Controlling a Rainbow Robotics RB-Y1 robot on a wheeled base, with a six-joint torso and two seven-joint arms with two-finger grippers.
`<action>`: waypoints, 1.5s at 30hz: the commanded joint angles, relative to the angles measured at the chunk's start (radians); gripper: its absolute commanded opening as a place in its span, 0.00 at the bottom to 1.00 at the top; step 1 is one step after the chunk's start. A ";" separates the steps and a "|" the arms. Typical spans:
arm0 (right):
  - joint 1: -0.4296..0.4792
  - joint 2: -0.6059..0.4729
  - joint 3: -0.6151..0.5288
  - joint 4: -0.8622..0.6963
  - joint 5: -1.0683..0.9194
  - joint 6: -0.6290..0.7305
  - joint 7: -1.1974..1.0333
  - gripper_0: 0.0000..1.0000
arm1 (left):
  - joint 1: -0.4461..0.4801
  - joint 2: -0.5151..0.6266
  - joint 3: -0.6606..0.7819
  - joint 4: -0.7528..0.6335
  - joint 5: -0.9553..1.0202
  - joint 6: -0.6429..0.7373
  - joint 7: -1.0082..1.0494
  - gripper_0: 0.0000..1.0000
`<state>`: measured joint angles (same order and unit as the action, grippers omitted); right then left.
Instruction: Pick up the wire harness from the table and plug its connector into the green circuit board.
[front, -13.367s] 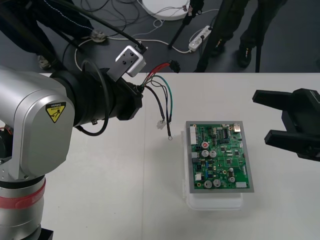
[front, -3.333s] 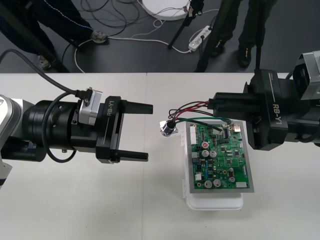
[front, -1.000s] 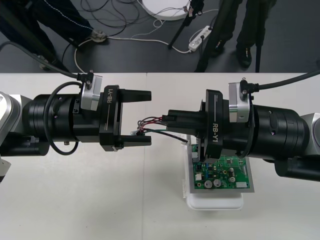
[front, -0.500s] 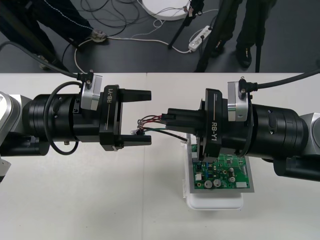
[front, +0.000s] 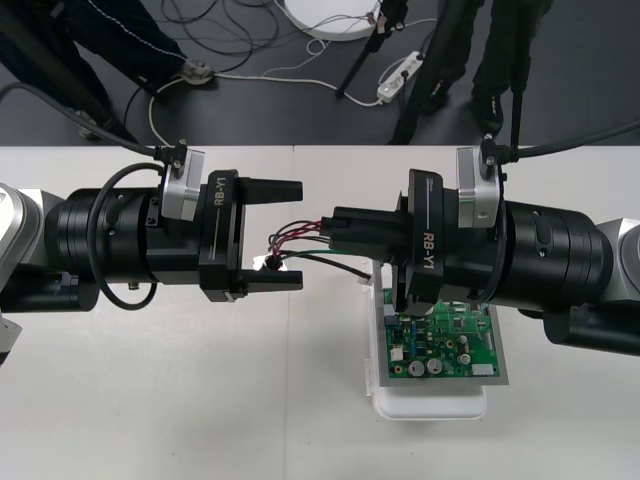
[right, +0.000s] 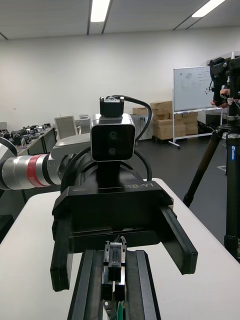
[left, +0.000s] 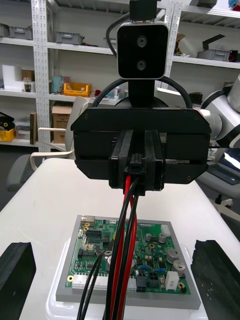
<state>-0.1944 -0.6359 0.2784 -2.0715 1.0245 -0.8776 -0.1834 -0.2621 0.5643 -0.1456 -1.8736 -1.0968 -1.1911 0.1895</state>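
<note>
My right gripper (front: 336, 224) is shut on the small black plug of the wire harness and holds it in the air to the left of the green circuit board (front: 447, 343). Red, black and green wires (front: 297, 243) trail leftward from the plug into the gap of my left gripper (front: 292, 233). That gripper is open, and the wires' free end (front: 268, 264) hangs close to its near finger. In the left wrist view the plug (left: 136, 175) sits between the right gripper's black fingers, with the wires (left: 125, 230) dropping over the board (left: 155, 252). The right wrist view shows the plug (right: 115, 257) pinched between its own fingers.
The board rests on a white base (front: 430, 404) to the right of the table's middle, partly under the right arm. Both arms span the table's middle at the same height, fingertip to fingertip. Bare table (front: 200, 400) lies along the front.
The right gripper has edged slightly toward the table's far side with the plug. The left gripper has stayed open and in place.
</note>
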 joint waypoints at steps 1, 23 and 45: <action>-0.033 0.016 0.013 -0.012 -0.018 0.014 -0.014 0.00 | -0.035 0.026 -0.020 -0.016 0.014 0.036 0.059 0.92; -0.034 0.038 0.021 0.011 0.032 0.025 -0.014 0.00 | -0.069 0.028 -0.020 -0.030 0.072 0.045 0.071 0.92; -0.040 0.053 0.021 0.001 -0.015 0.032 -0.008 0.00 | -0.082 0.045 -0.022 -0.030 0.077 0.048 0.097 0.89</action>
<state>-0.2038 -0.5983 0.2791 -2.0508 1.0286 -0.8551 -0.1834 -0.3048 0.5764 -0.1456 -1.8742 -1.0366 -1.1851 0.2255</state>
